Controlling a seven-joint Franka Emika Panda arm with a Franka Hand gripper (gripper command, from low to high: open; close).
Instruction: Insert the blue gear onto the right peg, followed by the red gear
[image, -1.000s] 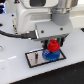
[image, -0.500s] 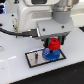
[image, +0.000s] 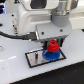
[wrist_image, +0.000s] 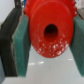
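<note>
White tabletop (image: 12, 70), grey plate (image: 35, 59) on it. Gripper (image: 53, 42) clenched on red gear (image: 53, 46), directly above blue gear (image: 50, 54) seated on plate. Peg hidden. Advice: keep bore centred, descend slowly, release once flush.

red gear (wrist_image: 50, 31) filling frame, pinched between fingers (wrist_image: 22, 47), hole central

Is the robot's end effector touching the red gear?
Touching. The wrist view shows the end effector with its green pads pressed against both sides of the red gear.

Lab bench: white table (image: 15, 70), robot arm (image: 42, 17)
</note>
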